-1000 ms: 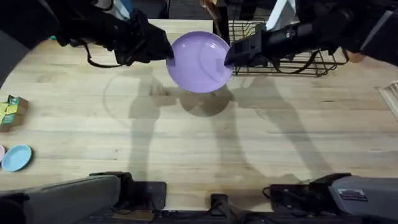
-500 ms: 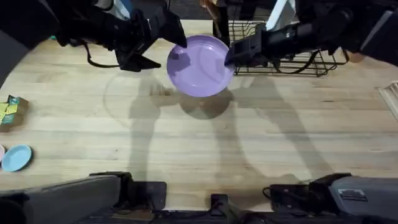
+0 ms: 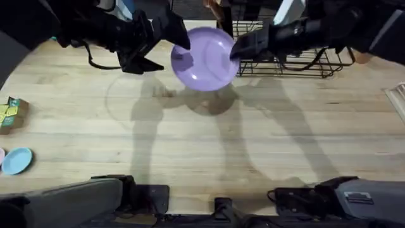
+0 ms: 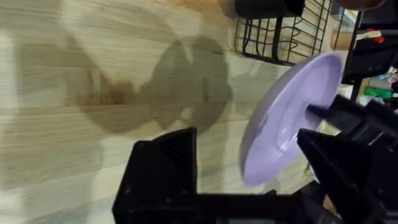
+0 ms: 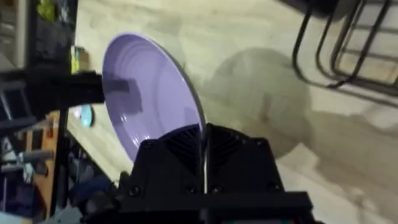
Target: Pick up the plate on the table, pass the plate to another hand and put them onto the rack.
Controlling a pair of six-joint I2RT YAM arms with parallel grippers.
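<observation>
Above the worktop [image 3: 190, 145], beside the rack [image 3: 297, 60] | plate [image 3: 204, 58] airborne, tilted | right gripper [image 3: 239, 50] clamps its rim, sole carrier | left gripper [image 3: 166, 45] spread wide, off the plate | handover apparently complete, racking remains

The rack [image 3: 291, 54] at the table's [image 3: 209, 145] far edge is largely covered by the right arm. The right tool [image 5: 203, 146] hides the plate's [image 5: 146, 99] near rim. In the left wrist view, the plate's lower edge shows in the gap between the left tool's fingers [image 4: 348, 168].
</observation>
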